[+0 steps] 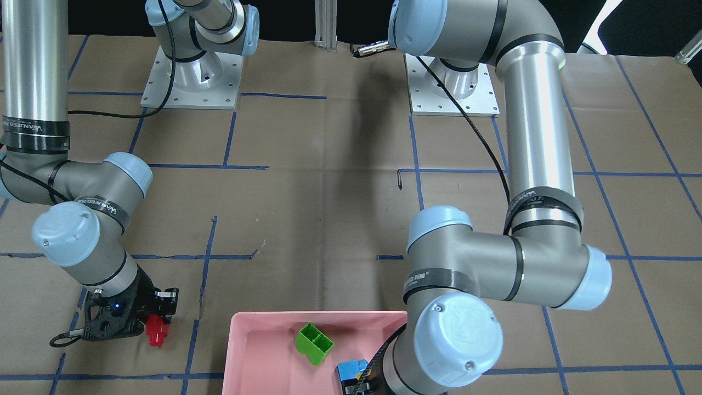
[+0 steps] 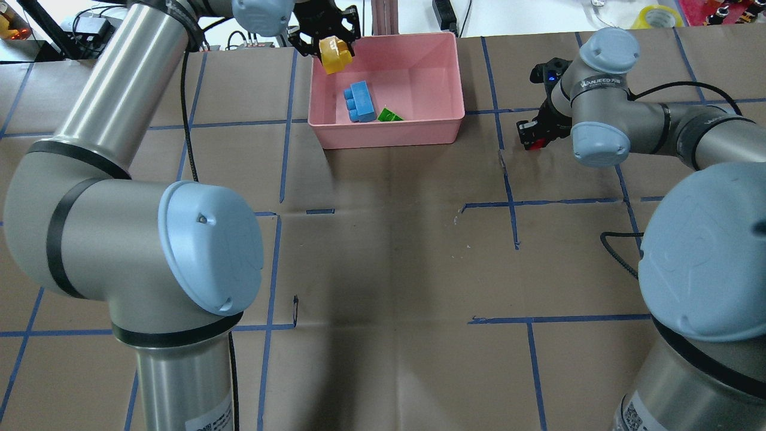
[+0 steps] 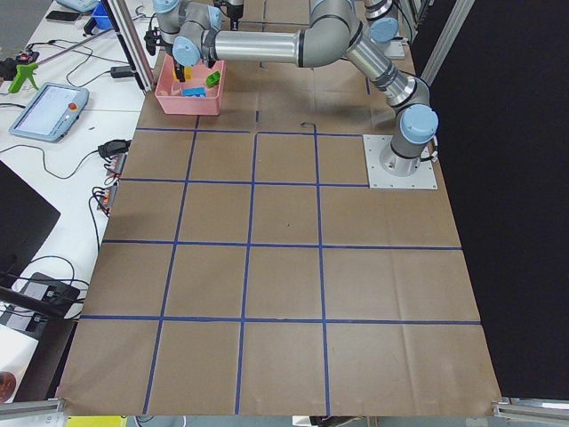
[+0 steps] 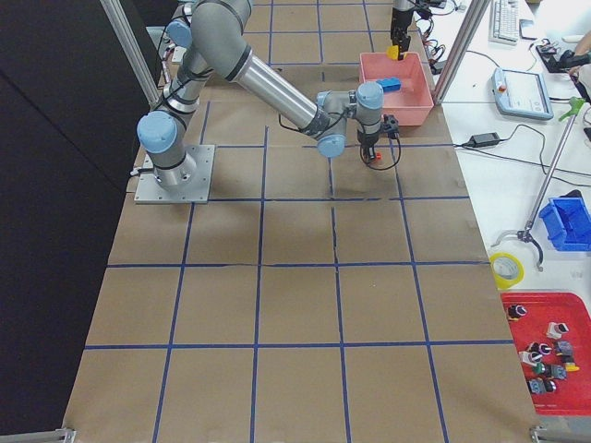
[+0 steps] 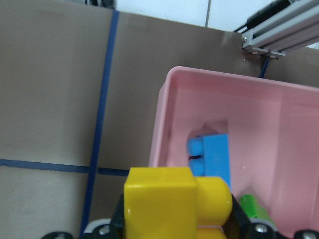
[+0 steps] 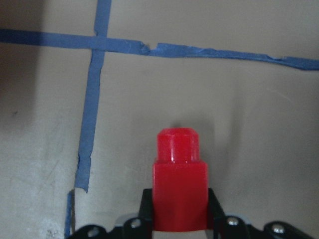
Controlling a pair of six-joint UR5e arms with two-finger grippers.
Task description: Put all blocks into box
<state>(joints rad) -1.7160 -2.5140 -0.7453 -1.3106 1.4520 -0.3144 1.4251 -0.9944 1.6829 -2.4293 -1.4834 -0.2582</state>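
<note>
The pink box (image 2: pixel 389 133) stands at the table's far side. A blue block (image 2: pixel 359 102) and a green block (image 2: pixel 389 115) lie inside it. My left gripper (image 2: pixel 328 43) is shut on the yellow block (image 2: pixel 334 54) and holds it over the box's far left corner. In the left wrist view the yellow block (image 5: pixel 169 199) hangs above the box rim (image 5: pixel 214 82), with the blue block (image 5: pixel 212 159) below. My right gripper (image 2: pixel 534 137) is closing on the red block (image 6: pixel 178 189), low over the paper to the right of the box. The red block also shows in the front view (image 1: pixel 156 331).
Brown paper with blue tape lines (image 2: pixel 511 197) covers the table. The arm bases (image 1: pixel 192 82) stand on white plates at the robot's side. An aluminium post (image 2: pixel 383 18) rises just behind the box. A black cable (image 1: pixel 68 334) loops beside the right gripper.
</note>
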